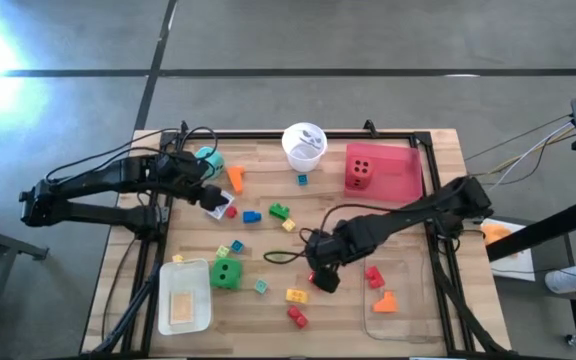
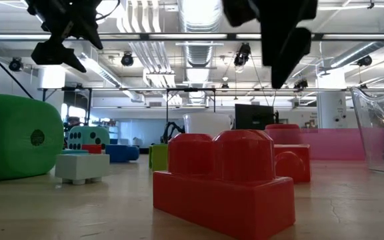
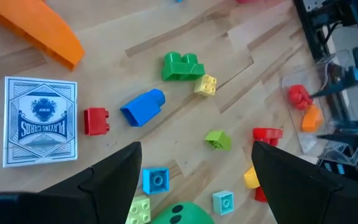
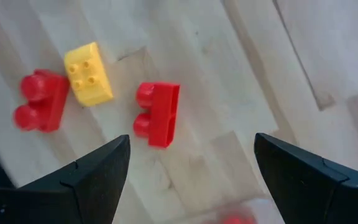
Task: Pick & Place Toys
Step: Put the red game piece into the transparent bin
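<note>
Hovering wide open and empty, the right claw [image 4: 191,165] should centre over the red brick [image 4: 157,114], then descend squarely before closing.

One camera looks straight down on the table [image 1: 268,300], one level at brick height, two from the wrists.

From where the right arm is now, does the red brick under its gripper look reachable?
Probably yes: the right gripper hangs open above the red brick, which lies alone on bare wood, apart from the yellow brick and another red one.
</note>
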Motion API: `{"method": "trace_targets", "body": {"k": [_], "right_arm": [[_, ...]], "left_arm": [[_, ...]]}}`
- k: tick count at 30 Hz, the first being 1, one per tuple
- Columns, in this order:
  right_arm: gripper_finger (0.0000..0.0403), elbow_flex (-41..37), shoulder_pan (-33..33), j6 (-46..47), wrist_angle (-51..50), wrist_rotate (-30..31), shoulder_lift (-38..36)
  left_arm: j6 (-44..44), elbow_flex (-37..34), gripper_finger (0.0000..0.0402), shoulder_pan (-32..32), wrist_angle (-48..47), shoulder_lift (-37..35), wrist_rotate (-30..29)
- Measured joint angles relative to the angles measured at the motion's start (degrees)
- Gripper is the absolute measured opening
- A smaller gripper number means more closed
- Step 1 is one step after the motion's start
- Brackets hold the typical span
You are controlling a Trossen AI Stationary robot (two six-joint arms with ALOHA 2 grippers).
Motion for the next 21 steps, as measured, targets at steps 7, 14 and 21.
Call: {"method": "trace_targets", "body": {"k": [7, 14, 21], "right_arm": [[0.0336, -0.3, 0.3, -3.6, 4.5, -2.9, 6.8], [0.0336, -0.3, 1.1, -3.8, 7.9, -4.5, 10.0], [0.0336, -3.0, 0.7, -3.7, 11.0, -3.8, 10.0]], "left_arm": [[0.8, 0.0, 0.0307, 0.0, -0.5, -1.3, 0.1], [0.8, 0.0, 0.0307, 0.0, -3.9, -4.4, 0.4], [0.8, 0.0, 0.0307, 0.0, -4.0, -6.4, 0.4]]}}
